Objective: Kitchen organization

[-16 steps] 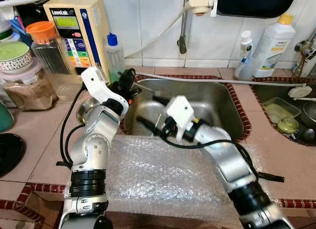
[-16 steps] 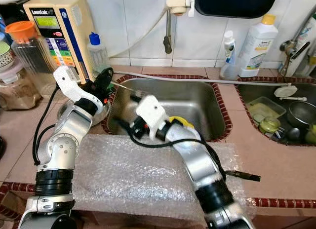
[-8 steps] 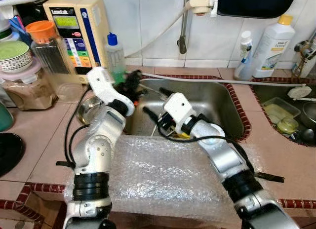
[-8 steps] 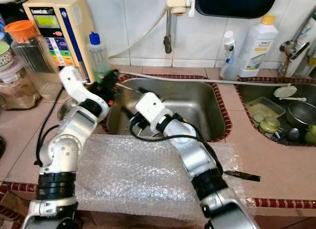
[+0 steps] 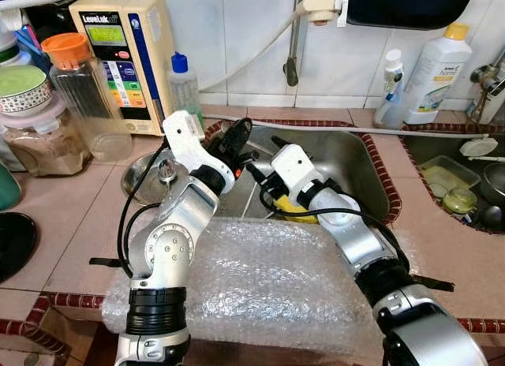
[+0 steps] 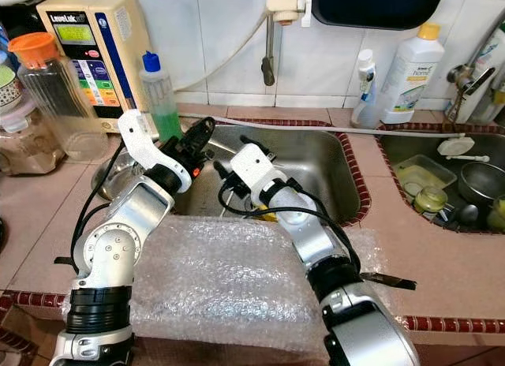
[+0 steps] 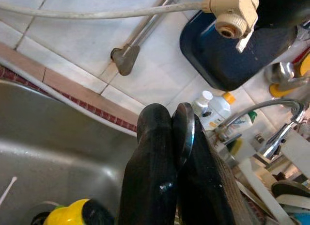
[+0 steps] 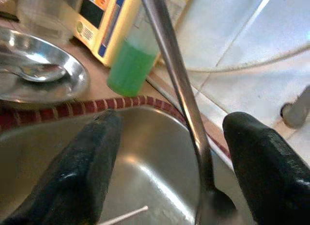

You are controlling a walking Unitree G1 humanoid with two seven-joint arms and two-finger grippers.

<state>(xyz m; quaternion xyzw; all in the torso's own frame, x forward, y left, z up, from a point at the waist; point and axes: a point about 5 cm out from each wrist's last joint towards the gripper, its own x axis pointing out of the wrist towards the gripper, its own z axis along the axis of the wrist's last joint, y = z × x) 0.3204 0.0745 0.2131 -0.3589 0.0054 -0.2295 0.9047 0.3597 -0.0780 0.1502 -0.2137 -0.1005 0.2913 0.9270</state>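
I have both arms reaching over the steel sink [image 5: 347,165], and the thing I'm working is a metal spoon [image 7: 186,130]: my left tool [image 5: 237,137] has its two black fingers pressed together on it, the thin shiny edge of the spoon showing between the pads in the left wrist view, held above the far left corner of the basin. My right tool [image 8: 169,152] sits just beside it, fingers spread wide, and in the right wrist view the spoon's slim handle [image 8: 174,84] runs straight down the gap between those fingers without my being able to tell whether either pad touches it. Compared with a second ago, my left arm has swung from the table edge by the steel plate [image 5: 146,177] inward over the sink, and my right arm has slid across over the basin toward the left tool, so the two now nearly meet. A yellow round object [image 5: 296,212] lies in the basin under my right wrist. The plate is shallow, polished, round, with another small spoon [image 8: 36,72] lying in it. A crinkled sheet of clear bubble wrap [image 5: 268,287] covers the pink tiled table [image 5: 63,216] in front of the sink, and a bottle of green liquid [image 6: 158,98] with a blue cap stands behind the plate, beside a cream appliance [image 5: 122,54]
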